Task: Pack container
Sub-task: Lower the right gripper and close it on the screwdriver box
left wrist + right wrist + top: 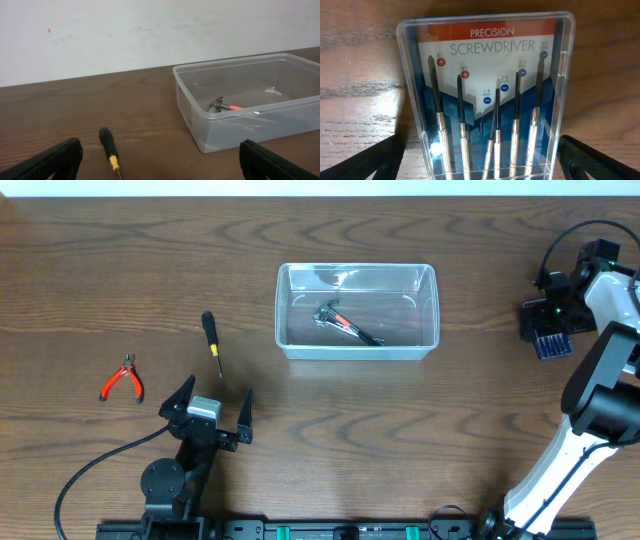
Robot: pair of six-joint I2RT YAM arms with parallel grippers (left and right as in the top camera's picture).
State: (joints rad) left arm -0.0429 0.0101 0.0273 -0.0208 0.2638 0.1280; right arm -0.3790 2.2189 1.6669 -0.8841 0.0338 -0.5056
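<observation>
At the surface's (100, 280) right edge, my right claw (548, 330) straddles the precision screwdriver case (490, 90), spread wide. Next, I reckon, I close and carry it to the central container (357, 352). My left claw (214, 395) gapes too.

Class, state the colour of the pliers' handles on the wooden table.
Red-orange, on the small metal-jawed pliers; overhead view shows it best.

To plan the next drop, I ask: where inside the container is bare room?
In the container, bare floor lies at the left end, between the left wall and the tool, and at the right end, past the tool's handle. The middle is crowded.
</observation>
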